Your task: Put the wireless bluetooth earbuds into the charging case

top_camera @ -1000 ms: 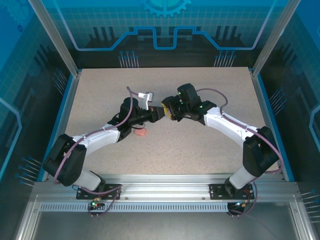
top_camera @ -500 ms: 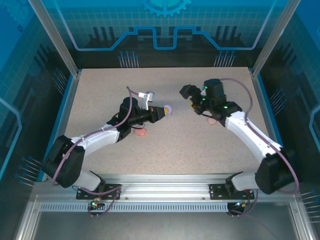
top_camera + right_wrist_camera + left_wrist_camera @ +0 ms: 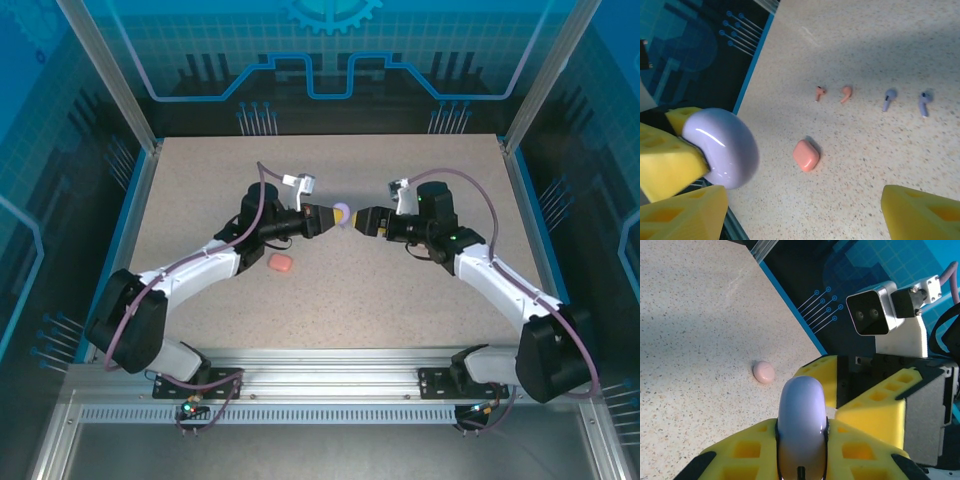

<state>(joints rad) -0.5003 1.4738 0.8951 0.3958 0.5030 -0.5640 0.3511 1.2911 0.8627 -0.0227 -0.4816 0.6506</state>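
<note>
**Case held up, every bud still on the table**

The left gripper [image 3: 333, 216] pinches a glossy, rounded lavender plastic charging case [image 3: 343, 213] between its yellow fingers, holding it in the air above the middle of the speckled tabletop [image 3: 200, 180]. The right gripper [image 3: 360, 219] faces it with its fingers spread wide, just beside the case and not gripping it. The case looks closed.

I judge the insertion not yet begun. The right wrist view shows two small purple earbuds [image 3: 889, 99] and two small red-orange earbuds [image 3: 820, 92] lying loose in a row on the table. A salmon-pink rounded case [image 3: 806, 155] sits near them. A pale pink rounded case [image 3: 763, 372] rests further off on the table. Opening the lavender case and seating its buds all remain to do.

Half a second ago the right gripper hung well apart from the lavender case, off to the right. It has now swung in to meet it. The left arm has reached slightly forward, its hold unchanged.
</note>
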